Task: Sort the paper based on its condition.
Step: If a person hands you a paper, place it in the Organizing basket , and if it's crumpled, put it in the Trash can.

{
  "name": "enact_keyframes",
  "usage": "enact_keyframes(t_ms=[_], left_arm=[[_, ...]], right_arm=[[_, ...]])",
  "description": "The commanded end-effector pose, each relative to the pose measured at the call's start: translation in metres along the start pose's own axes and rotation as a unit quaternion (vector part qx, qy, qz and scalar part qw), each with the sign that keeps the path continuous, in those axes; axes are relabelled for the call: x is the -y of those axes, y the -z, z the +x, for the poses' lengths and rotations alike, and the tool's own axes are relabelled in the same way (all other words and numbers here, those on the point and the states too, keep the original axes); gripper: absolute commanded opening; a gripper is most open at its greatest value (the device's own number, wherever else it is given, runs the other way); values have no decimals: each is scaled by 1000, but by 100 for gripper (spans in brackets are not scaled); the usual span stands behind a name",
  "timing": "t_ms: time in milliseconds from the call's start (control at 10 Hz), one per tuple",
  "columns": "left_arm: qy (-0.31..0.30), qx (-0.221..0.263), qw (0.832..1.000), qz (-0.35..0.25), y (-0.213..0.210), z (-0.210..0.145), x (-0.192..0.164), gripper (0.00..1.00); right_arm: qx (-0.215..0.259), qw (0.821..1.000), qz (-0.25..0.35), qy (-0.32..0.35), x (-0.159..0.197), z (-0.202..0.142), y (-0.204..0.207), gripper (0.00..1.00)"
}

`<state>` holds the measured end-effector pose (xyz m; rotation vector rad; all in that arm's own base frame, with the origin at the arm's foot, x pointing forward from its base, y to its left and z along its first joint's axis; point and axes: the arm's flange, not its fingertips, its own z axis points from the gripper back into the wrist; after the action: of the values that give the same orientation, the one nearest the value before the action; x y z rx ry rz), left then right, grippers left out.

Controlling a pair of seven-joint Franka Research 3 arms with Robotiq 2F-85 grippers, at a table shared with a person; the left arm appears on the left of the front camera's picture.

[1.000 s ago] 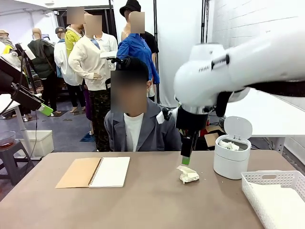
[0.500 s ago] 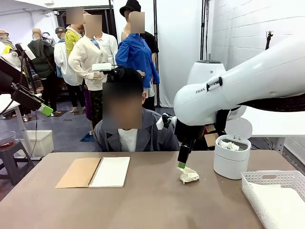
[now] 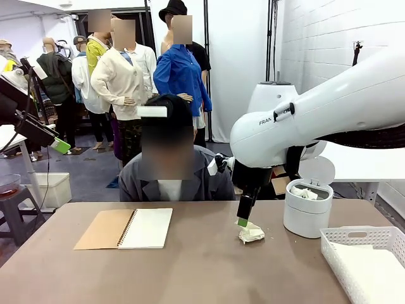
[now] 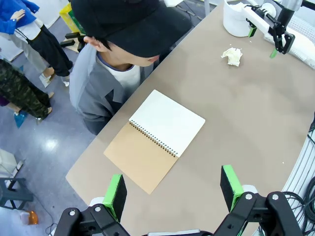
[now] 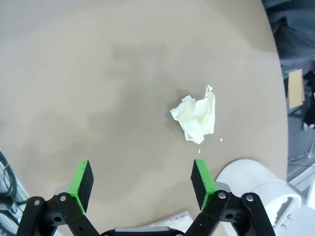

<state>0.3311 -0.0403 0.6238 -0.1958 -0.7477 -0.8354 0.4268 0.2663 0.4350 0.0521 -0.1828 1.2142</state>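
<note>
On the desk (image 3: 190, 266), far left from the front: spiral notebook (image 3: 124, 228) lying open, tan cover beside a blank white page, just before the seated person (image 3: 171, 180). Left end effector (image 4: 173, 192) hangs high, to the left of that notebook, released, green pads well apart, nothing between them.

Mid-desk, right of centre: one crumpled paper (image 3: 250, 233), a lumpy white wad, sitting alone on bare desk. Right end effector (image 3: 242, 221) is poised still well above it, fingers pointing down. From the right wrist the wad (image 5: 195, 118) lies ahead of the spread pads, off toward one finger; jaws fully released, empty.

Further right: white lidded bin (image 3: 307, 206), lid up, more crumpled white scraps inside. Far right corner: white lattice basket (image 3: 364, 261) with flat sheets in it.

Handling judgement: wad looks very light, soft, compressible, not fragile; it may skid on the smooth desk if nudged by one finger. Best hold is across its bulky middle, fingers straddling both sides, then a gentle squeeze.
</note>
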Motion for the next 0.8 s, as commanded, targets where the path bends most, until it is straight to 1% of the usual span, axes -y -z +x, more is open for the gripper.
enact_keyframes(t_ms=[0, 100, 200, 300, 500, 700], left_arm=[[-1, 3, 1000, 1, 0, 0, -2, 100], [-1, 3, 1000, 1, 0, 0, -2, 100], [-1, 3, 1000, 1, 0, 0, -2, 100], [-1, 3, 1000, 1, 0, 0, -2, 100], [-1, 3, 1000, 1, 0, 0, -2, 100], [-1, 3, 1000, 1, 0, 0, -2, 100]], right_arm=[[11, 999, -9, -29, 20, 13, 39, 100], [14, 999, -18, -49, 20, 14, 48, 100], [16, 996, -25, -84, 23, 13, 58, 100], [9, 994, -24, -103, 25, 15, 69, 100], [12, 992, -49, -116, 35, 17, 84, 100], [1, 991, -61, -118, 44, 15, 95, 100]])
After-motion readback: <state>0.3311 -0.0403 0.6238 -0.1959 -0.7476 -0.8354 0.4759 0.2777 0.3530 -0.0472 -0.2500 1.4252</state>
